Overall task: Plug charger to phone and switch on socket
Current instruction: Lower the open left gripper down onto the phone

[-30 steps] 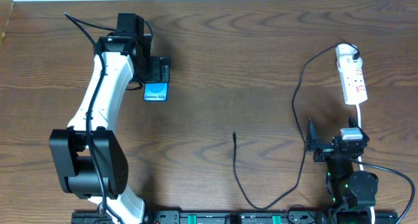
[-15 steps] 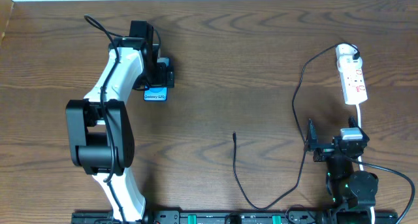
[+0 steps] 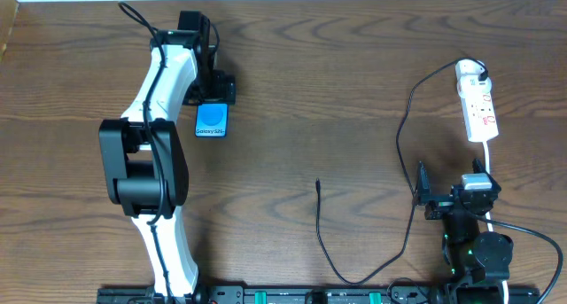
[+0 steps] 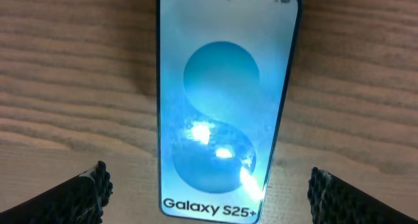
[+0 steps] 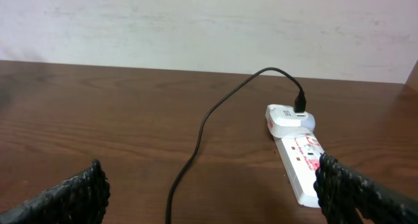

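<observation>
Blue phone (image 3: 211,120), black charger (image 3: 320,217): one each

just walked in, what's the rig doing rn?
The left pincer is open over the phone, straddling its lower end. The phone lies flat on the table with its screen lit. The charger is not in the phone: its free tip lies mid-table, well apart from it, and its other end goes into the white adapter on the socket. The right pincer is open and empty, facing the socket. Whether the socket is on can't be told.
</observation>
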You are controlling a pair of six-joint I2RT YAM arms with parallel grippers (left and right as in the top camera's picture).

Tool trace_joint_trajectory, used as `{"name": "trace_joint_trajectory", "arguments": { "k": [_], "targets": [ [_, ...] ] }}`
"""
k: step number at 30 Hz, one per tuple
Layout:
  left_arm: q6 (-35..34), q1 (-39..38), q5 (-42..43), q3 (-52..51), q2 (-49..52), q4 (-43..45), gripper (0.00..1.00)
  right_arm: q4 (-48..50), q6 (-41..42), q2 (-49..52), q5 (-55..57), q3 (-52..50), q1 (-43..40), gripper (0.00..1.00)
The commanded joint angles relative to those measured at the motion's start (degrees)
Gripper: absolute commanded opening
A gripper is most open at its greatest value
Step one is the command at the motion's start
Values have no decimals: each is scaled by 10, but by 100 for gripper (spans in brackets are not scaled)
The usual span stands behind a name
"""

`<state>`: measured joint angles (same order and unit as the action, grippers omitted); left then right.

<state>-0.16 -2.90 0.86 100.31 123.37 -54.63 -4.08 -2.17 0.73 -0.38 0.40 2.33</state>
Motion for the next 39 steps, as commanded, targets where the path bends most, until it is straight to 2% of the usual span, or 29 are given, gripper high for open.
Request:
{"name": "trace_joint_trajectory", "arguments": {
  "k": [1, 17, 27, 39],
  "targets": [
    [1, -1, -13, 9, 10, 3, 98, -2, -7, -2, 3, -1, 3, 99],
    [1, -1, -8, -17, 11, 35, 98, -3, -7, -2, 3, -1, 3, 99],
    [-1, -1, 19, -17, 42, 41, 98, -3, -7, -2, 3, -1, 3, 99],
    [5, -1, 8, -17, 52, 34, 98, -3, -7, -2, 2, -1, 3, 99]
  ]
}}
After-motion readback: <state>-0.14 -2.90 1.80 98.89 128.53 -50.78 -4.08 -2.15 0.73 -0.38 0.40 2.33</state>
